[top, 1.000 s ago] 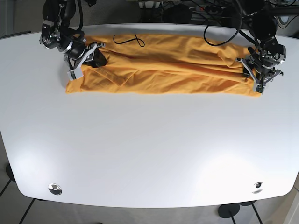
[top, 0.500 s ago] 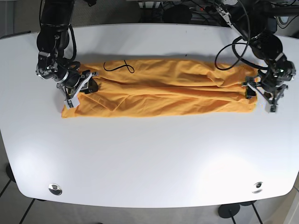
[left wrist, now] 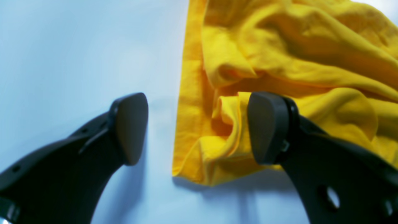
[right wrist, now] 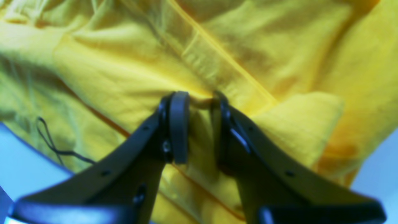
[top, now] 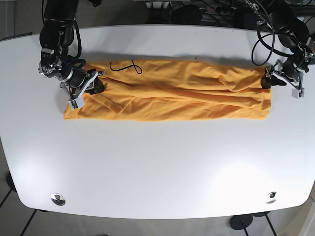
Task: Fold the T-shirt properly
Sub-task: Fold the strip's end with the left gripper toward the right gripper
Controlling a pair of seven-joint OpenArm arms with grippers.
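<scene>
The rumpled orange-yellow cotton T-shirt (top: 167, 91) lies stretched in a long band across the far half of the white table (top: 157, 167), already doubled over lengthwise, with creases running along its length. A thin black printed line curls on the cloth near its far edge.

The right pincer (right wrist: 199, 107) sits at the band's end on the base view's left, its jaws drawn close together on a pinched ridge of fabric beside a seam. The left pincer (left wrist: 199, 127) is at the opposite end, jaws spread wide apart: 1 pad rests over the bunched corner of the shirt, the other stands off the cloth above bare table, and nothing is gripped.

To my eye this is the moment between folds: the long fold is laid down, 1 end held and the other let go. The next move probably calls for the left pincer to take a fresh hold on its loose, crumpled corner, catching both layers, so that the 2 ends can be smoothed and 1 brought over toward the other. The bunching at that corner could spoil a neat edge.
</scene>
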